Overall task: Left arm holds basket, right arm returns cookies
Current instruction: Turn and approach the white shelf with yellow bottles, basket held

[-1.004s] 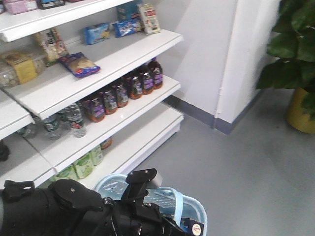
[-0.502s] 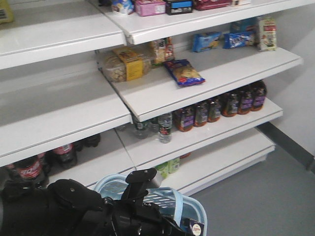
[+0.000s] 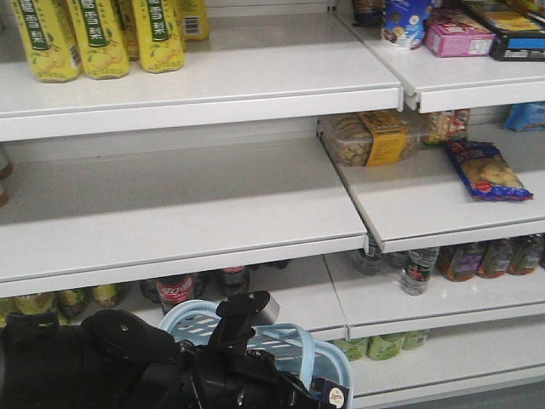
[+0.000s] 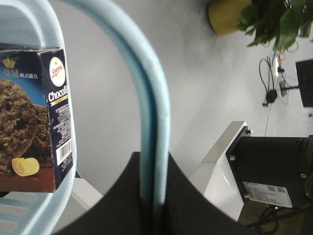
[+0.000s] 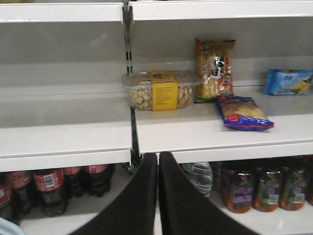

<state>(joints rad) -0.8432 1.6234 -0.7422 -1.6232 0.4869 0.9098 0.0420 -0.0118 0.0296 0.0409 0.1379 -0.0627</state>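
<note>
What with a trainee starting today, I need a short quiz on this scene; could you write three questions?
1. True or false: the cookies carton lies inside the basket.
2. The left hand grips: A) the basket's handle, B) a cola bottle, C) a shelf edge.
3. Fill in: the right hand has its fingers pressed together, holding ____.
Key: 1 true; 2 A; 3 nothing.
</note>
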